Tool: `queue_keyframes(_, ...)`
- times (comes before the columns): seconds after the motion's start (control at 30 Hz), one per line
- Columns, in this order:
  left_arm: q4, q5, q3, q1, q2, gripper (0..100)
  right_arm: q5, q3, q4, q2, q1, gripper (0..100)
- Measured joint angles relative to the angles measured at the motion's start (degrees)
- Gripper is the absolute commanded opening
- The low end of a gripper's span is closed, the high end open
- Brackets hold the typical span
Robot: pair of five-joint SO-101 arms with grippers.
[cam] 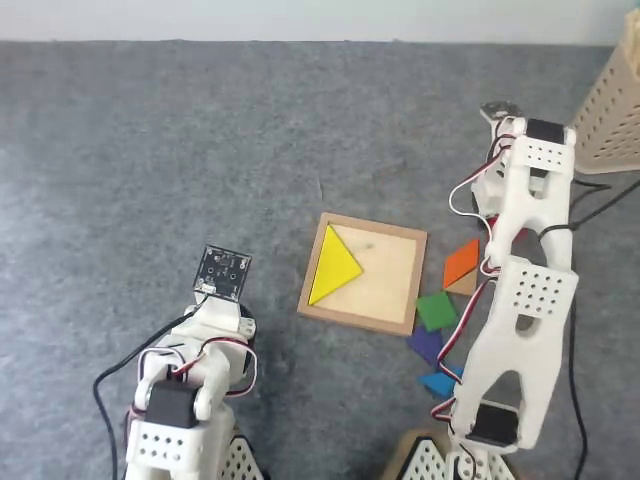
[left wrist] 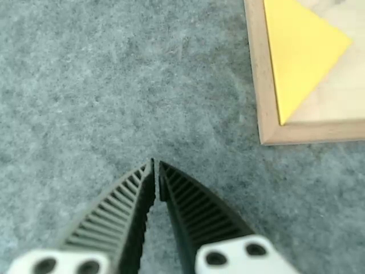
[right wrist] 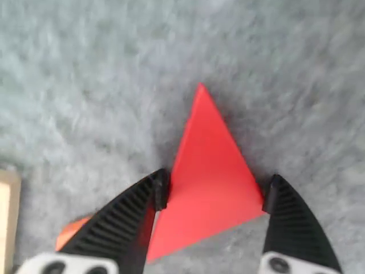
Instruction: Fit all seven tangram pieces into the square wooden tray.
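Our right gripper (right wrist: 217, 185) has jaws spread either side of the red triangle (right wrist: 205, 148), while our left gripper (left wrist: 156, 165), jaws pressed together, hangs beside the tray (left wrist: 256, 85) corner.

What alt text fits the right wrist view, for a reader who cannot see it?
The right gripper, open, straddles a red triangle lying flat on the grey mat. An orange piece and a corner of the wooden tray show at the edge.

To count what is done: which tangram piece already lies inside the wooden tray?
The yellow triangle; the orange, green, purple and blue pieces lie outside the tray on the grey mat.
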Motion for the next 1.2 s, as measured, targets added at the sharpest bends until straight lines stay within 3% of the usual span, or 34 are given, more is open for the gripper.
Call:
queue_keyframes(0.23, 0.0, 0.0, 0.0, 0.0, 0.0, 1, -1.4, -2.8, 4.0, 0.2, 0.2, 32.6)
queue_keyframes(0.77, 0.0, 0.0, 0.0, 0.0, 0.0, 1, -4.0, -5.2, 6.7, 4.5, 1.1, 32.7)
queue_keyframes(0.97, 0.0, 0.0, 0.0, 0.0, 0.0, 1, -4.0, -6.6, 6.8, 5.3, 1.4, 20.1)
queue_keyframes(1.2, 0.0, 0.0, 0.0, 0.0, 0.0, 1, -6.0, -10.2, 7.0, 6.2, 1.6, 19.1)
